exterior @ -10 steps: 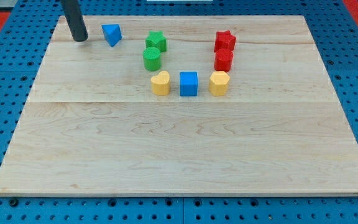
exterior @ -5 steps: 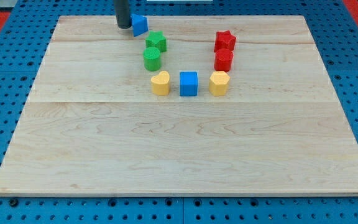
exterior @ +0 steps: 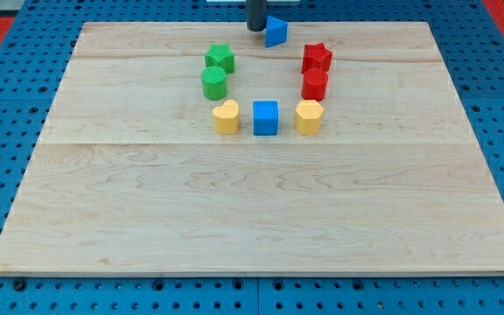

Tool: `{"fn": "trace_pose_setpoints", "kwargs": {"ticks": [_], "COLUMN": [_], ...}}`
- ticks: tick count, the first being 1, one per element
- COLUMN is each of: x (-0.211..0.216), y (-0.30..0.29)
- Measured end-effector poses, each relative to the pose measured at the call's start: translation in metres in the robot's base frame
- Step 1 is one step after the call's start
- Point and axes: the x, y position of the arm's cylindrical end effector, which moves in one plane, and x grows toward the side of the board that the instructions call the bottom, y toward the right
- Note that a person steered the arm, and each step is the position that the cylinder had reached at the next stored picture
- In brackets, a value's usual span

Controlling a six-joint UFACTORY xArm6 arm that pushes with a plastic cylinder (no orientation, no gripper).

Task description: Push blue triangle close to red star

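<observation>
The blue triangle (exterior: pixel 276 31) sits near the board's top edge, a little left of and above the red star (exterior: pixel 316 58). My tip (exterior: pixel 256 29) is right against the triangle's left side. The rod rises out of the view's top. A small gap separates the triangle from the red star.
A red cylinder (exterior: pixel 314 85) sits just below the red star. A green star (exterior: pixel 220 59) and green cylinder (exterior: pixel 213 83) are on the left. A yellow heart (exterior: pixel 226 116), blue cube (exterior: pixel 266 117) and yellow hexagon (exterior: pixel 308 116) form a row below. The wooden board (exterior: pixel 252 210) lies on a blue pegboard.
My tip has swept to the view's right along the top edge, pushing the blue triangle from the upper left to just left of the red star.
</observation>
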Motion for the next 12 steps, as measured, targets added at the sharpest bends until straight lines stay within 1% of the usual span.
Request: {"fn": "trace_pose_setpoints", "kwargs": {"ticks": [1, 3, 5, 6, 8, 9, 10, 11, 12], "x": [0.001, 0.005, 0.008, 0.010, 0.019, 0.022, 0.014, 0.033, 0.035], "y": [0.007, 0.044, 0.105, 0.097, 0.053, 0.045, 0.103, 0.126, 0.096]}}
